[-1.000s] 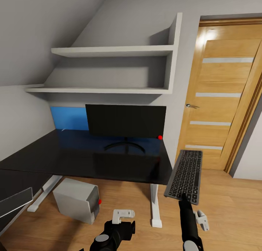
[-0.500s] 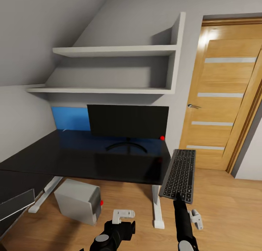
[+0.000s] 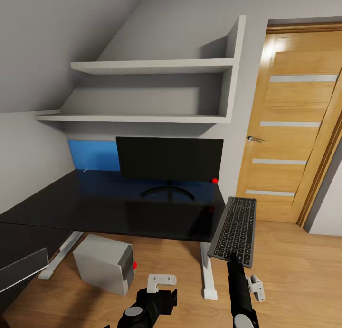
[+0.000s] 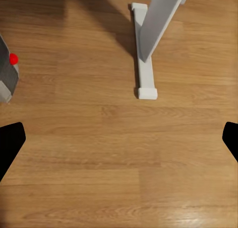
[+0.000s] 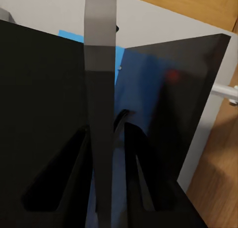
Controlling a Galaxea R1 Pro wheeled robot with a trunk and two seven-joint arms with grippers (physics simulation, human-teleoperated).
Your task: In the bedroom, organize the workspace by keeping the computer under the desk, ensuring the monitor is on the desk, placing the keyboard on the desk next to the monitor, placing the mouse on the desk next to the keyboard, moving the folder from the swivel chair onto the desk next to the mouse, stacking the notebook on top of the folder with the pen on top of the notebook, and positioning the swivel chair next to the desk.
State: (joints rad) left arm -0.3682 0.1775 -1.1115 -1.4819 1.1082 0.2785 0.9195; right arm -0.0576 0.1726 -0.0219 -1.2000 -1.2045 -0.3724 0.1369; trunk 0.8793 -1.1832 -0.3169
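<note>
Your right gripper [image 3: 232,257] pinches only the near edge of the keyboard [image 3: 234,230], held off the desk [image 3: 118,209] corner, left gripper [image 3: 160,282] spread empty; a sideways swing could strike the desktop and twist it loose

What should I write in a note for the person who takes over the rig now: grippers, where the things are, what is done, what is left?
Right gripper: shut on the keyboard, held in the air beside the desk's right end, not yet over it.
Left gripper: open, holds nothing, high above the floor.
Done: monitor stands on the desk; computer sits on the floor under it.
Left: set the keyboard on the desk next to the monitor. Mouse, folder, notebook, pen and chair are still to do.
</note>
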